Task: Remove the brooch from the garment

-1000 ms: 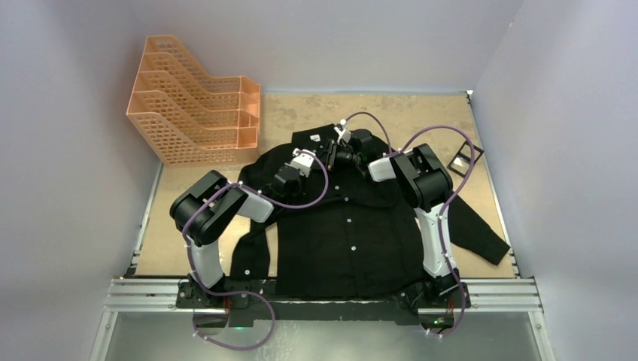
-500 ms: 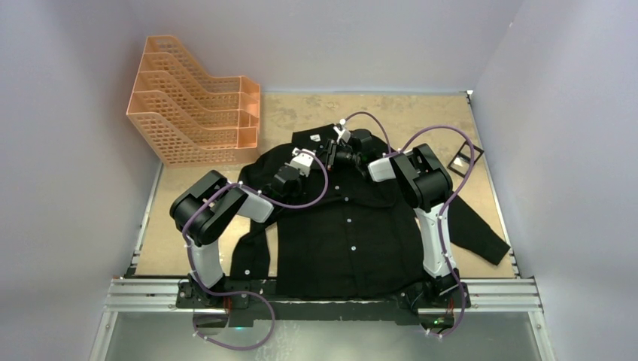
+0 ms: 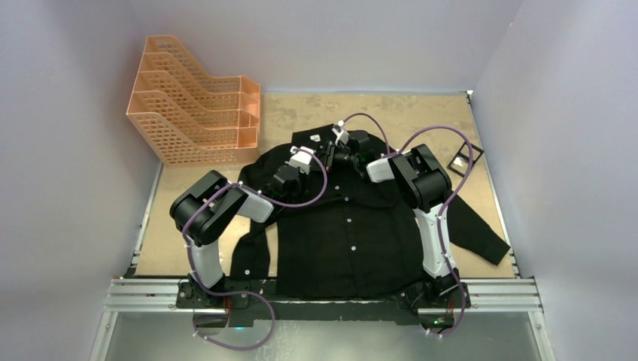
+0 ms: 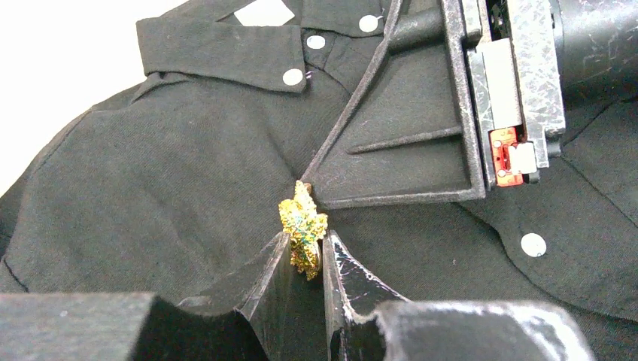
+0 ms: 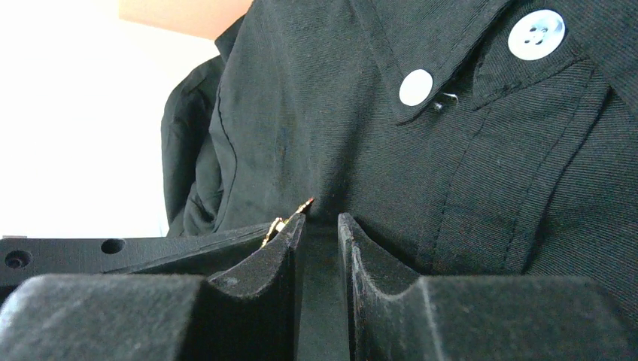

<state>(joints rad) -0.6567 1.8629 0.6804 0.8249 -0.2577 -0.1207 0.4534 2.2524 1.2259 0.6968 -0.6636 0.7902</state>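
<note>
The black garment [image 3: 353, 241] lies flat on the table with its collar at the far side. The golden leaf brooch [image 4: 303, 226] sits on its chest just below the collar [image 4: 218, 49]. My left gripper [image 4: 306, 239] is shut on the brooch, which stands upright between the fingertips. My right gripper [image 5: 322, 219] comes from the opposite side, its jaws nearly closed with black cloth in the narrow gap. One of its fingers [image 4: 391, 158] touches the cloth right beside the brooch. A gold edge of the brooch [image 5: 290, 219] shows in the right wrist view. In the top view both grippers [image 3: 322, 154] meet and hide the brooch.
An orange file rack [image 3: 197, 113] stands at the far left. A small dark square frame [image 3: 460, 159] lies on the table to the right of the shirt. White buttons [image 4: 293, 76] and a neck label [image 4: 263, 13] mark the collar. Walls close in on three sides.
Both wrists have shifted very slightly towards the far side. The shirt has not visibly moved.
</note>
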